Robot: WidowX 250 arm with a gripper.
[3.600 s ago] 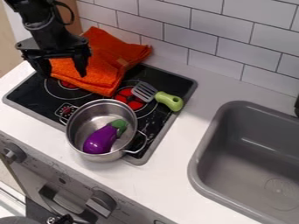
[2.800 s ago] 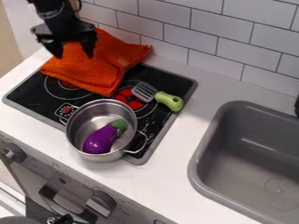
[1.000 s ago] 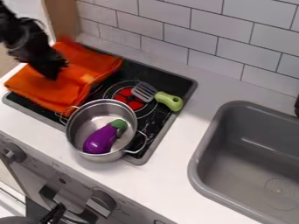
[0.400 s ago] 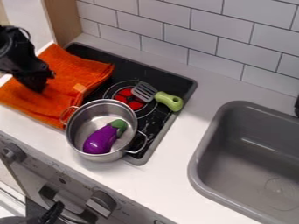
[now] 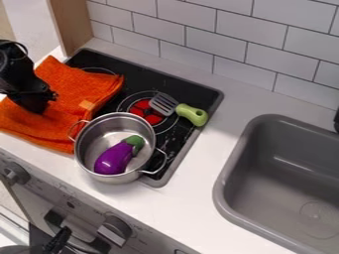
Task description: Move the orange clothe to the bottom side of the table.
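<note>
The black gripper (image 5: pixel 39 108) is at the left of the view, low over the orange cloth, shut on a bit of it. Folded and rumpled, the orange cloth (image 5: pixel 73 92) lies across the left part of the stove and onto the white counter by its front edge. Its right lower side lies against the pot's left handle. The arm covers a left portion of the cloth.
A steel pot (image 5: pixel 84 158) holding a purple eggplant (image 5: pixel 114 158) stands on the stove's front. Behind it lies a spatula with a green handle (image 5: pixel 192 114). A grey sink (image 5: pixel 228 173) is at right, a wooden panel (image 5: pixel 71 22) at upper left.
Gripper and cloth have moved together toward the counter's front left, baring the back of the stove. Over the last moment they shifted slightly further down. Pot, eggplant and spatula have stayed put.
</note>
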